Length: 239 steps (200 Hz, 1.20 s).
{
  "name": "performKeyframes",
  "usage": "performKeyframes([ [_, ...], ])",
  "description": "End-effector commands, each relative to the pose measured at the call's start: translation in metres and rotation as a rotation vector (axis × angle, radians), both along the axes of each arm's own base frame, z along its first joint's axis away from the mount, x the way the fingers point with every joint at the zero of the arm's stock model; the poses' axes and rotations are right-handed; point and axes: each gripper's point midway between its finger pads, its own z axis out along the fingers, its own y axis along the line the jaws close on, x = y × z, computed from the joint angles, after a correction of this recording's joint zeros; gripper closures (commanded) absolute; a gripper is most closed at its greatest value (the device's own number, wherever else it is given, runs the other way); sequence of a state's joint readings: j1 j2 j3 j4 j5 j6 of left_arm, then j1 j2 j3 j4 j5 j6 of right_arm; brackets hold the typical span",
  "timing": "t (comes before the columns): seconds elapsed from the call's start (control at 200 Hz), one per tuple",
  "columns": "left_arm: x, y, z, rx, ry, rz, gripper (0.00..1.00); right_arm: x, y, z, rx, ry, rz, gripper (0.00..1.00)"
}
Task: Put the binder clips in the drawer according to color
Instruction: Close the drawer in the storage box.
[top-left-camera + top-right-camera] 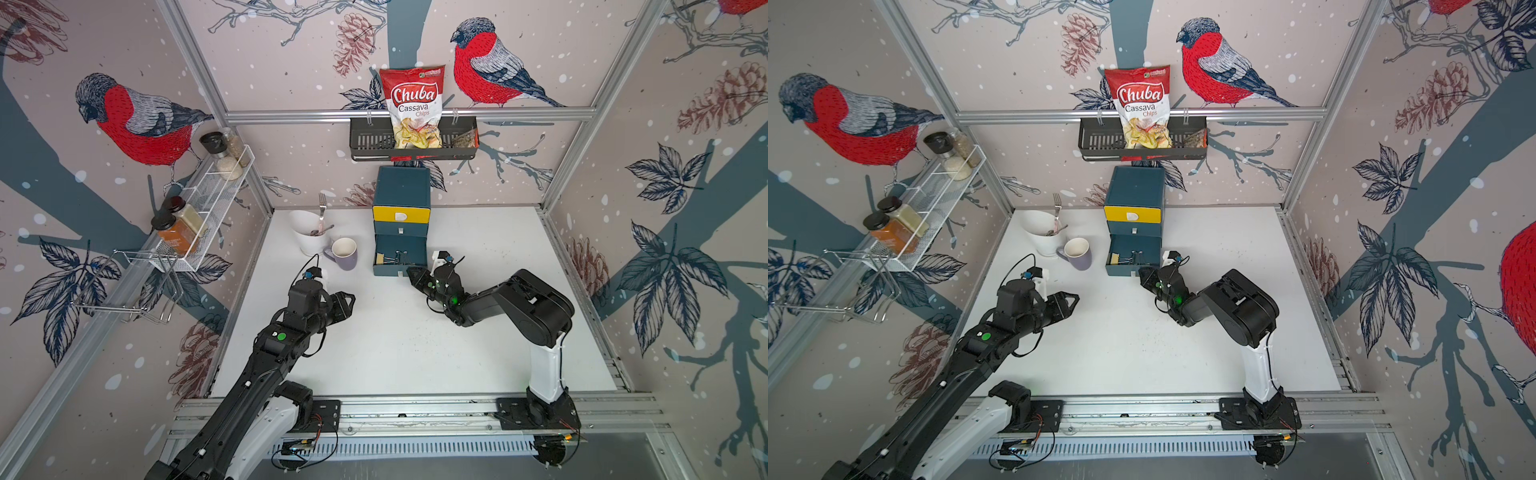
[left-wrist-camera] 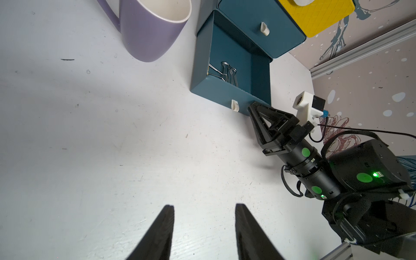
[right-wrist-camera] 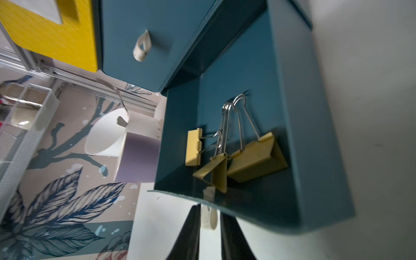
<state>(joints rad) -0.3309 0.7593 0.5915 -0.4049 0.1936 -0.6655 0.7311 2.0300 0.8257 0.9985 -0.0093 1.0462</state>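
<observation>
The teal drawer chest [image 1: 401, 195] [image 1: 1133, 191] stands at the back of the table with its bottom drawer [image 3: 315, 135] pulled out. Inside lie three yellow binder clips [image 3: 252, 157] [image 1: 397, 258] [image 2: 225, 72] with silver wire handles. My right gripper [image 3: 209, 216] [image 1: 409, 272] [image 2: 249, 108] sits at that drawer's front, its fingers partly open just to the right of the small white pull [image 3: 209, 219]. My left gripper [image 2: 203, 207] [image 1: 351, 297] hovers open over bare table left of the drawer, holding nothing. No pink or blue clips show.
A purple mug [image 1: 343, 253] and a white cup with a fork [image 1: 309, 237] stand just left of the drawer. Above it hangs a black wire basket [image 1: 365, 141] holding a chips bag. A white spice rack [image 1: 208, 199] is on the left wall.
</observation>
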Motion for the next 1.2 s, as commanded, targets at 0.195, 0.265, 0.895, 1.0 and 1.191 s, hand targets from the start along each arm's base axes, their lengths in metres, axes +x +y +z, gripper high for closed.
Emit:
performKeyframes([
  [0.195, 0.002, -0.002, 0.003, -0.024, -0.013, 0.000, 0.51, 0.046, 0.008, 0.024, 0.157, -0.103, -0.084, 0.76],
  [0.265, 0.002, -0.002, 0.003, -0.023, -0.011, 0.000, 0.51, 0.055, 0.007, 0.027, 0.176, -0.120, -0.109, 0.76],
  [0.895, 0.004, -0.002, -0.001, -0.031, -0.001, 0.010, 0.51, 0.107, 0.003, 0.010, 0.217, -0.052, -0.209, 0.80],
  [1.0, 0.005, -0.003, -0.002, -0.028, 0.001, 0.011, 0.51, 0.111, 0.002, 0.005, 0.208, -0.034, -0.224, 0.85],
  [1.191, 0.006, -0.003, -0.002, -0.029, 0.002, 0.010, 0.51, 0.118, -0.002, 0.002, 0.212, -0.024, -0.243, 0.86],
])
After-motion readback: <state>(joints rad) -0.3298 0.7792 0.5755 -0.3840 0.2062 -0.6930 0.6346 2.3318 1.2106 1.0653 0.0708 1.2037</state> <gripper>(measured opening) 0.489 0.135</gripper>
